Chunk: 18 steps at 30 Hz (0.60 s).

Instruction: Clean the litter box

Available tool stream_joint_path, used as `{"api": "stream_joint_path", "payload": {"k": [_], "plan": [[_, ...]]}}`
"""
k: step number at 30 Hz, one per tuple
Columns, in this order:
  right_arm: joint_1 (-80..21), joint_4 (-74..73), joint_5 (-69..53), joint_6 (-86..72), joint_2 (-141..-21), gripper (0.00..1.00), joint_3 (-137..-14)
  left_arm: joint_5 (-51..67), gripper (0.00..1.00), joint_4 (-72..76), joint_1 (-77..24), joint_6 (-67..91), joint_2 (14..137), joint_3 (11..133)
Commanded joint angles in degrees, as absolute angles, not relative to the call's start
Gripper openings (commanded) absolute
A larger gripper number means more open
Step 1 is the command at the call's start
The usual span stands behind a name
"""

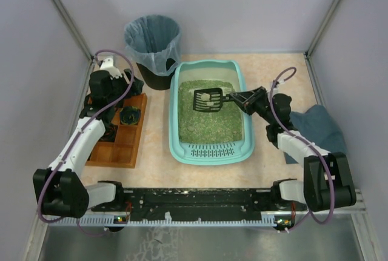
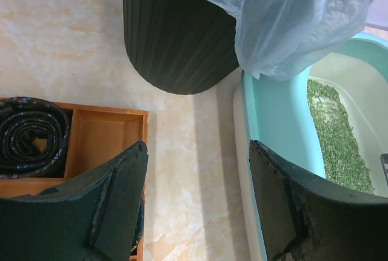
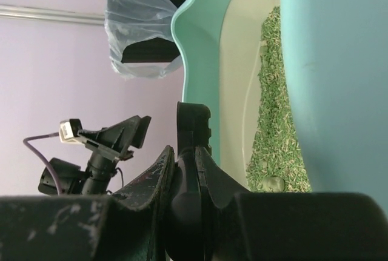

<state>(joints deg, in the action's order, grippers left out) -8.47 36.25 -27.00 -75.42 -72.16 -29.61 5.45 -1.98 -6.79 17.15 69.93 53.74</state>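
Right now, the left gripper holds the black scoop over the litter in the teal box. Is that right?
No. It is the right gripper that holds the black scoop over the litter in the litter box, as the top external view shows. The left gripper is open and empty.

A lab test booth (plain lilac walls, metal corner posts) around a tabletop.

High rear view over whole table; close wrist views, litter box in all.
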Motion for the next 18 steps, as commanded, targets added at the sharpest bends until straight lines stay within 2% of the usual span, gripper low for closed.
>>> {"api": "stream_joint_path", "payload": {"k": [1,5,9,18], "plan": [[-7.13,38.04,-25.27,-76.39,-71.82,0.00,-31.82,5.84,0.74,-2.34,-5.87,18.46,70.10,53.82],[-8.78,38.08,-30.10,-75.36,-74.89,0.00,-37.08,4.90,0.74,-2.01,-5.52,18.07,70.22,52.98],[-8.90,34.22,-26.98,-76.10,-74.63,0.00,-40.28,5.94,0.74,-2.11,-4.94,18.67,70.89,53.09],[-11.03,19.82,-22.21,-73.53,-80.87,0.00,-57.80,7.13,0.75,-2.43,-4.02,19.07,71.61,53.52]]}}
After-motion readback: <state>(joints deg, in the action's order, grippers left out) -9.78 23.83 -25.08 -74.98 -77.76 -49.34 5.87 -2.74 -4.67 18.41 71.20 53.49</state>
